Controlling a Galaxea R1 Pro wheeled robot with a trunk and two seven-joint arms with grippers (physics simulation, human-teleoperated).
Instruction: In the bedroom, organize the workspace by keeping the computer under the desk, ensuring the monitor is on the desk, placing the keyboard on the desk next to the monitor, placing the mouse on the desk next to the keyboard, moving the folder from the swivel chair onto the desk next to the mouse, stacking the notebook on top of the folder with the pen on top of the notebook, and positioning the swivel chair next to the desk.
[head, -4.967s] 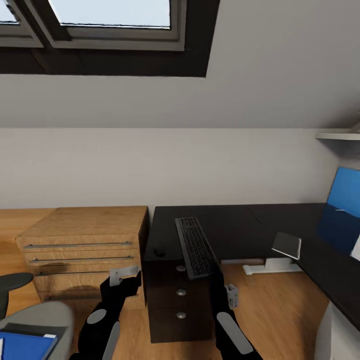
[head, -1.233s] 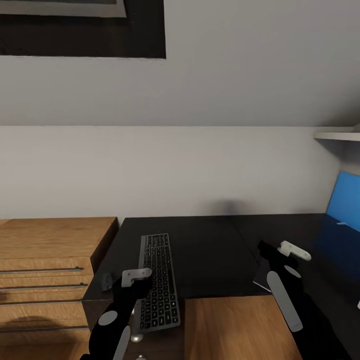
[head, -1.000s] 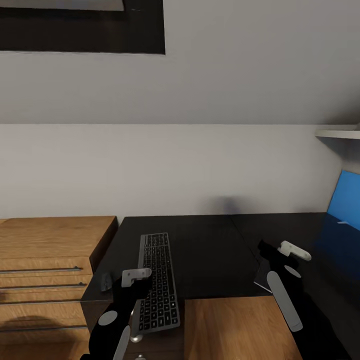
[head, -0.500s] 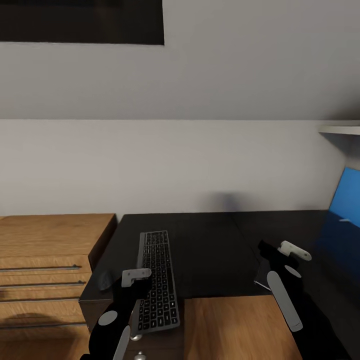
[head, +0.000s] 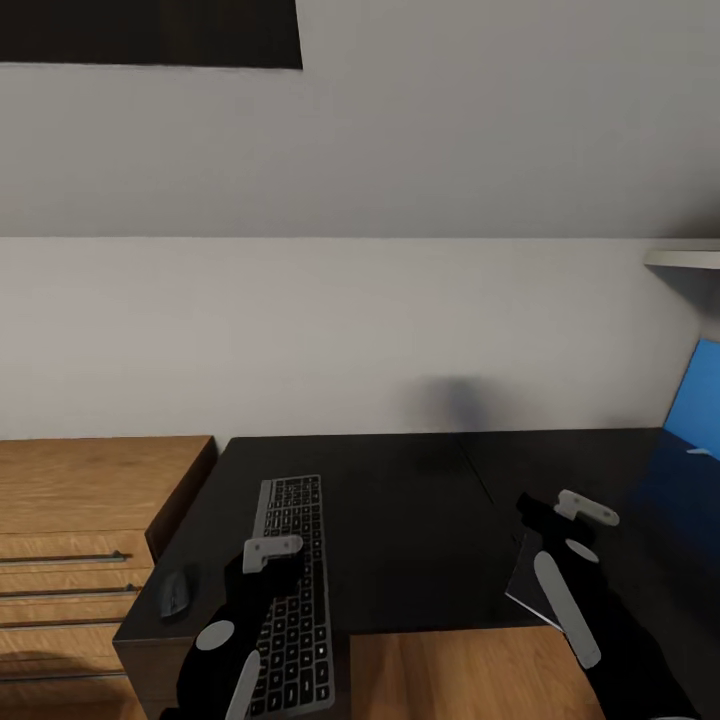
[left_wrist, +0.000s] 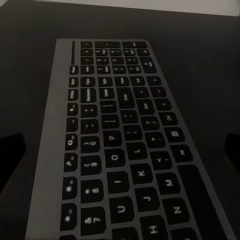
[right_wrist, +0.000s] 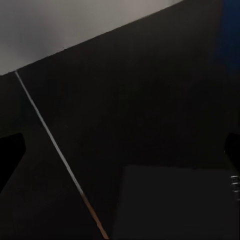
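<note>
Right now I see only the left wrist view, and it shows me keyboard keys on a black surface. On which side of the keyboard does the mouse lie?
Observer: In the head view, the mouse lies on the desk to the left of the keyboard, apart from it and near the desk's left edge.
Operator: Where does my left claw stand against the keyboard?
Observer: The left claw hangs over the keyboard's left long edge, on the side where the mouse is.
Operator: And the right claw?
Observer: The right claw is over the right part of the desk, far from the keyboard; its wrist view shows the fingers spread.
</note>
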